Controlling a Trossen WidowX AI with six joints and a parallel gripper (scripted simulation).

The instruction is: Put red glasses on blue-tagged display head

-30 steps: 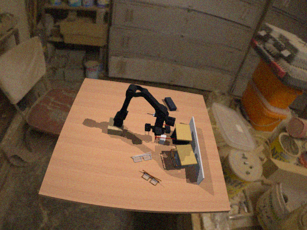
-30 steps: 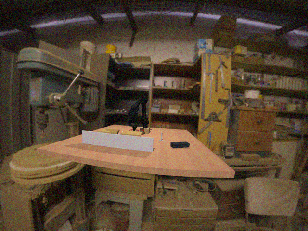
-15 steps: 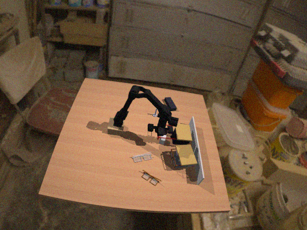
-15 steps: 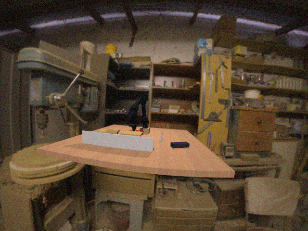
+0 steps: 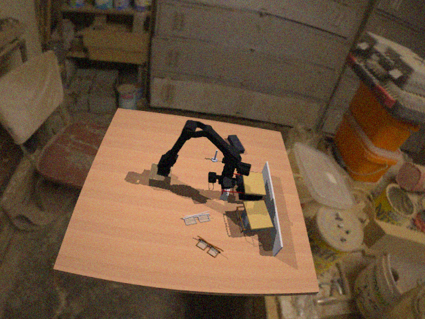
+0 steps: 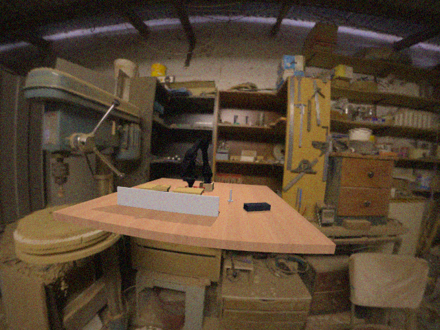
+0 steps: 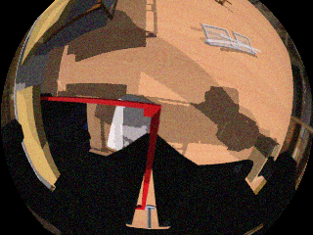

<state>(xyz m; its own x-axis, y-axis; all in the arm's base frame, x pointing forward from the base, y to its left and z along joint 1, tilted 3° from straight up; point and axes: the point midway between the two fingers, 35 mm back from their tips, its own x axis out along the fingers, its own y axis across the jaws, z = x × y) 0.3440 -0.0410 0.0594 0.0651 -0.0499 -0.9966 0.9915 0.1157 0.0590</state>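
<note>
My gripper [image 5: 228, 186] [image 7: 152, 139] is shut on the red glasses [image 5: 234, 191] [image 7: 100, 102]. The glasses hang in front of the nearer yellow-backed head [image 5: 254, 183] [image 7: 29, 115], with one temple reaching to that head's edge. A small blue spot on its dark side in the wrist view may be the blue tag [image 7: 85, 126]. Ears and nose are hidden or too dark, so contact cannot be told. The other head [image 5: 257, 214] stands beside it, with a thin brown frame [image 5: 241, 221] at its front. In the exterior view the arm mostly hides the glasses.
A white panel [image 5: 278, 240] [image 6: 166, 203] stands behind both heads. White glasses [image 5: 196, 218] [image 7: 227, 39] and brown glasses [image 5: 208, 246] lie on the table. A small pegged stand [image 5: 215, 158] [image 6: 230, 197] and a dark block [image 5: 236, 143] [image 6: 256, 207] are on the arm's other side.
</note>
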